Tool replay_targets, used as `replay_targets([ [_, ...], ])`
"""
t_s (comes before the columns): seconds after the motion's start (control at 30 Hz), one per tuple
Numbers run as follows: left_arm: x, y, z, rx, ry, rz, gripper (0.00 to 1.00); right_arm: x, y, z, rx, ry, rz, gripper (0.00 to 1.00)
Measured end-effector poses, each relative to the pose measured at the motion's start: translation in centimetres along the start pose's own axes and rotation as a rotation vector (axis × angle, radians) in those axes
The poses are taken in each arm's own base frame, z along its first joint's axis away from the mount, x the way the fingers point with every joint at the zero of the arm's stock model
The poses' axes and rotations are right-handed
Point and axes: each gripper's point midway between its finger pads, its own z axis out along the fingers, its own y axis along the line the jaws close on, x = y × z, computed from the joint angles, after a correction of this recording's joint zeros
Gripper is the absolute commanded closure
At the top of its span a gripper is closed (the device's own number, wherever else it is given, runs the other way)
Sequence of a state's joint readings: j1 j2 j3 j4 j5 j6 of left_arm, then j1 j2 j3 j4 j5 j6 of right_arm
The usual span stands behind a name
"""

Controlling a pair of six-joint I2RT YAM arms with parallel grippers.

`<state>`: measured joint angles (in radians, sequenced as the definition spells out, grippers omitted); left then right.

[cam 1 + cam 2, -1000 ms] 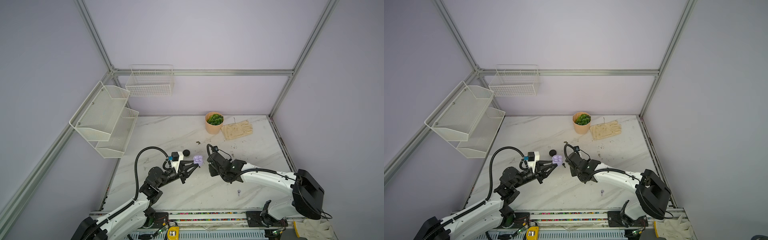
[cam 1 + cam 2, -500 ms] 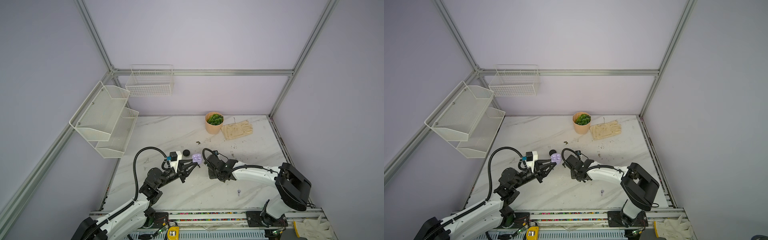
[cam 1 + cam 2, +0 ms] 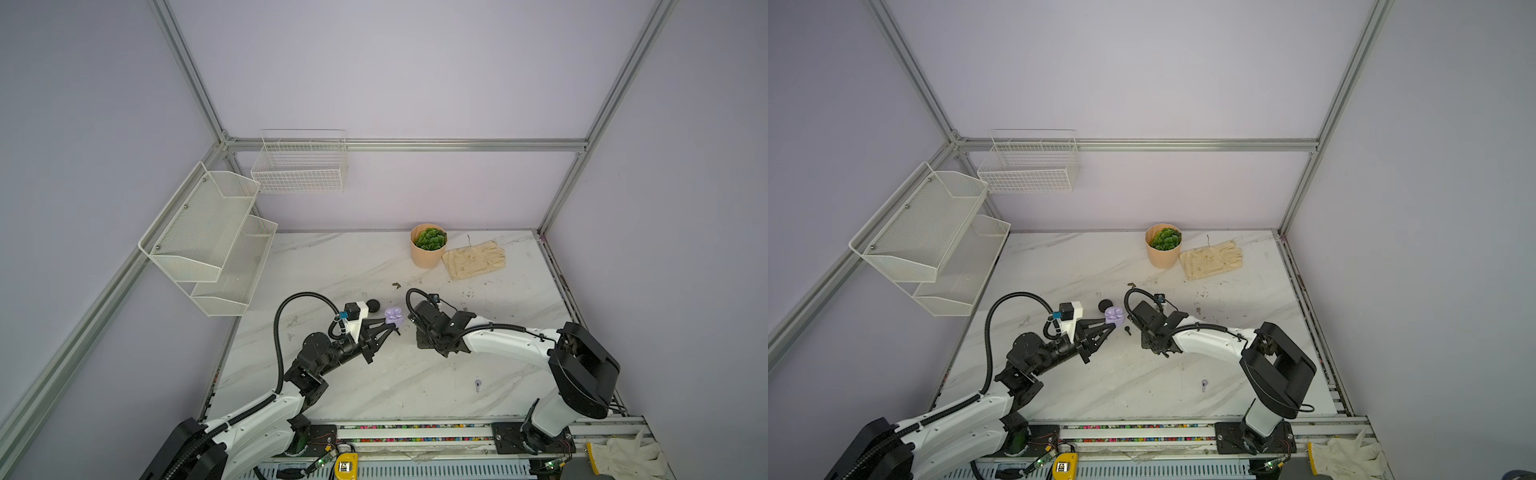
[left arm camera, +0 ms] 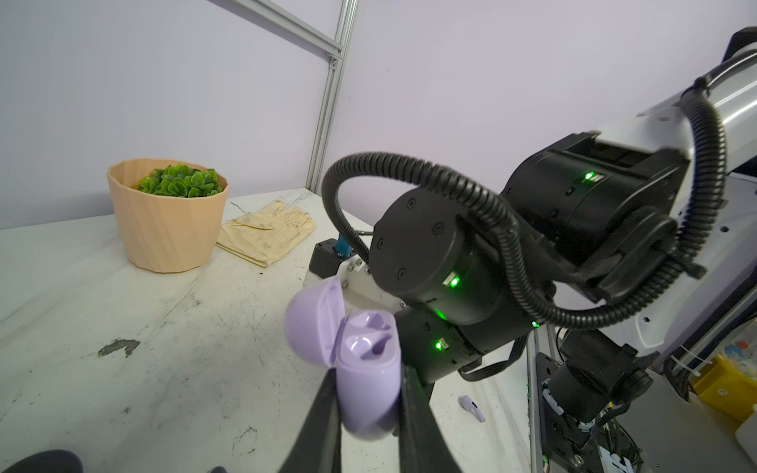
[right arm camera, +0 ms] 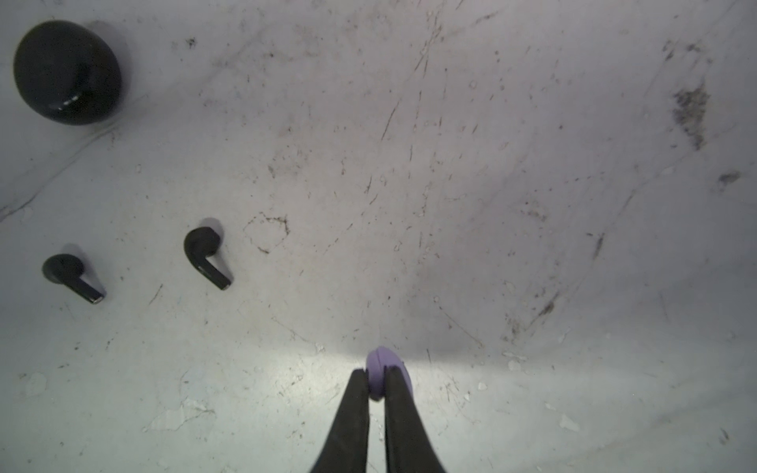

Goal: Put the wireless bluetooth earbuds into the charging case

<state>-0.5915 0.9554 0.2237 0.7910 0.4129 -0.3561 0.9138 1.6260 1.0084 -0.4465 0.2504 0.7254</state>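
Note:
My left gripper is shut on the lilac charging case, held upright above the table with its lid open and both sockets empty; in both top views the case sits at the gripper tips. My right gripper points down at the table, shut on a lilac earbud, just right of the case. Two black earbuds lie on the table. Another lilac earbud lies loose nearer the front.
A shut black case rests behind the left gripper. A peach plant pot and a cream glove stand at the back. Wire baskets hang on the left wall.
The right arm swung its elbow inward and its wrist shifted a little left toward the lilac case, tilting and lowering toward the table. The left gripper with the case barely moved.

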Motion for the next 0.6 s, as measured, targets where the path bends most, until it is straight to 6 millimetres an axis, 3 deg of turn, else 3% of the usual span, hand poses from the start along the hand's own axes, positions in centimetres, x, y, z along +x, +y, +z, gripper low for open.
replay_targets([
  [0.37,-0.4,1.1,1.0,-0.027,-0.055,0.068,1.0,-3.8,0.0,-4.0,-0.034,-0.1,0.087,0.87],
  [0.47,-0.4,1.3,1.2,-0.031,-0.062,0.074,1.0,-3.7,-0.3,-4.3,-0.036,-0.101,0.115,0.87],
  [0.6,-0.7,1.3,1.2,-0.031,-0.077,0.08,1.0,-1.7,-1.3,-3.1,-0.017,-0.049,0.132,0.87],
])
